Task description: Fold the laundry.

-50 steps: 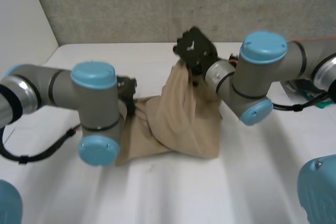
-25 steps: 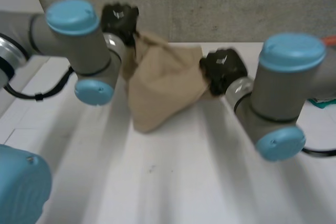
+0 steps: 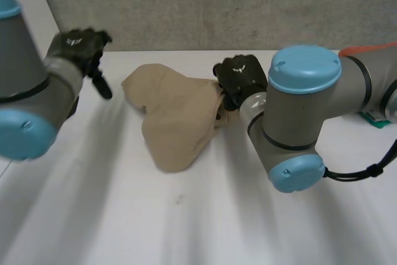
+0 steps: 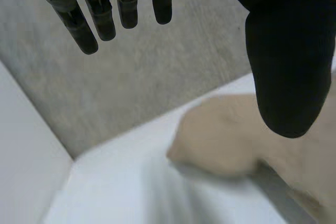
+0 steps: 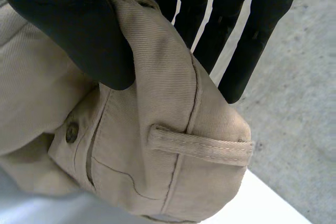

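Your tan trousers [image 3: 173,116] lie bunched near the middle of the white tabletop [image 3: 186,215]. Your right robot hand [image 3: 239,79] pinches their waistband [image 5: 157,51] between thumb and fingers, just by the belt loop [image 5: 199,148] and button [image 5: 72,132]. Your left robot hand [image 3: 77,48] hangs beside the trousers, apart from them, fingers [image 4: 84,30] straight and released.

tan garment [image 3: 177,116]: 1 | left hand [image 3: 77,44]: 1 | right hand [image 3: 239,76]: 1 | table [image 3: 186,215]: 1
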{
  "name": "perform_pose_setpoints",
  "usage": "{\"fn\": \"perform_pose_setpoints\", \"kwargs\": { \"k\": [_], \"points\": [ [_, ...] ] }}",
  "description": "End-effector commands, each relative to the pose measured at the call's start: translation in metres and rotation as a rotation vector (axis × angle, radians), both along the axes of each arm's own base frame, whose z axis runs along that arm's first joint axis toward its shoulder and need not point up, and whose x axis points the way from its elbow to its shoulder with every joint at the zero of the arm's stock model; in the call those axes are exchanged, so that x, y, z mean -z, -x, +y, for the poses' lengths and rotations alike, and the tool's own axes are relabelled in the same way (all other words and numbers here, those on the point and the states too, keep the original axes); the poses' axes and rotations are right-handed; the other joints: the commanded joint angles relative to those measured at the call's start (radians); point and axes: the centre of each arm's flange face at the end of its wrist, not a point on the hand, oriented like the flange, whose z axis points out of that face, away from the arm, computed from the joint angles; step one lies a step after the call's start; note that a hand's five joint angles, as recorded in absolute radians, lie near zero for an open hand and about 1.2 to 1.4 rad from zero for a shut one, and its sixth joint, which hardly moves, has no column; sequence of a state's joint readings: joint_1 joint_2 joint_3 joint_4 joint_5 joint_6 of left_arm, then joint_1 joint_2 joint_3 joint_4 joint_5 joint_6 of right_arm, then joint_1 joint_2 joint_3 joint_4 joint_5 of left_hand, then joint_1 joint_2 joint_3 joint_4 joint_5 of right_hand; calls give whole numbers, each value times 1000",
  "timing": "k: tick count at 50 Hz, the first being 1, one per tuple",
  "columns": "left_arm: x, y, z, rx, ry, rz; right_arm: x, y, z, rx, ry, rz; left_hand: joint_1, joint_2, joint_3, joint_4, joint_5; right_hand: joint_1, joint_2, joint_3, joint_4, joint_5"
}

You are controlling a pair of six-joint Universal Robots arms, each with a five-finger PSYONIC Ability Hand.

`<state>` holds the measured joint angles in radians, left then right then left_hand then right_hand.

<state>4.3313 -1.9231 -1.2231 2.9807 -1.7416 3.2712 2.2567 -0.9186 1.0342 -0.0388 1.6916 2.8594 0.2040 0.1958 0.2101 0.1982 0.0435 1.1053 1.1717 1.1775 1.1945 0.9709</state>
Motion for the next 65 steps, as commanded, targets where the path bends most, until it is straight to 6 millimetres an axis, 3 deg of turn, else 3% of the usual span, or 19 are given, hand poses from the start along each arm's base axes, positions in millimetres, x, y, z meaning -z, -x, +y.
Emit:
{"fn": "perform_pose_setpoints", "kwargs": {
  "k": [1,6,13,20,29,30,31,33,34,37,38,41,42,46,49,52,57,62,65],
  "points": [
    [56,-22,30,5,-251,97,-17,-11,11,7,18,-72,-29,-21,-36,-24,-44,291,225,219,202,251],
    [98,-26,35,19,-420,160,-30,-16,23,-14,10,-131,-29,-21,-36,-24,-44,291,225,219,202,251],
    [128,-13,24,91,-524,264,-42,-14,37,-33,-45,-203,-29,-21,-36,-24,-44,291,225,219,202,251],
    [135,11,9,135,-516,360,-52,-10,52,-53,-98,-280,-29,-21,-36,-24,-44,291,225,219,202,251],
    [131,61,24,240,-494,393,-52,-6,57,-50,-127,-309,-29,-21,-36,-24,-44,291,225,219,202,251],
    [130,65,26,245,-491,393,-51,-5,57,-48,-129,-307,6,14,-1,11,-9,291,225,219,202,251],
    [130,71,30,249,-488,386,-49,-4,54,-38,-129,-298,349,358,343,355,335,291,225,219,202,251],
    [129,72,31,231,-478,379,-47,-1,50,-26,-124,-287,835,843,829,840,821,291,225,219,202,251],
    [125,71,30,200,-455,374,-45,2,45,-11,-113,-263,1189,1197,1183,1194,1175,291,225,219,202,251],
    [108,62,23,134,-389,368,-43,7,37,8,-80,-200,1192,1200,1186,1198,1178,291,225,219,202,251],
    [87,54,18,100,-321,367,-39,11,32,20,-53,-132,1192,1200,1186,1198,1178,291,225,219,202,251],
    [49,38,15,71,-214,322,-32,20,24,33,-4,-7,1192,1200,1186,1198,1178,291,225,219,202,251],
    [23,28,17,73,-140,266,-26,24,23,29,29,82,1192,1200,1186,1198,1178,291,225,219,202,251],
    [-26,13,26,119,48,59,-13,31,32,-38,109,281,1192,1200,1186,1198,1178,291,225,219,202,251],
    [-34,15,32,174,119,-114,-10,33,37,-89,173,358,1192,1200,1186,1198,1178,291,225,219,202,251],
    [-23,20,31,223,145,-305,-4,35,43,-135,231,436,1192,1200,1186,1198,1178,291,225,219,202,251],
    [32,28,17,274,44,-544,10,33,48,-166,220,468,1192,1200,1186,1198,1178,291,225,219,202,251],
    [66,40,4,293,-24,-592,25,25,45,-183,194,469,1192,1200,1186,1198,1178,291,225,219,202,251],
    [64,48,-16,275,35,-571,24,13,31,-169,232,446,1192,1200,1186,1198,1178,291,225,219,202,251]
  ]
}}
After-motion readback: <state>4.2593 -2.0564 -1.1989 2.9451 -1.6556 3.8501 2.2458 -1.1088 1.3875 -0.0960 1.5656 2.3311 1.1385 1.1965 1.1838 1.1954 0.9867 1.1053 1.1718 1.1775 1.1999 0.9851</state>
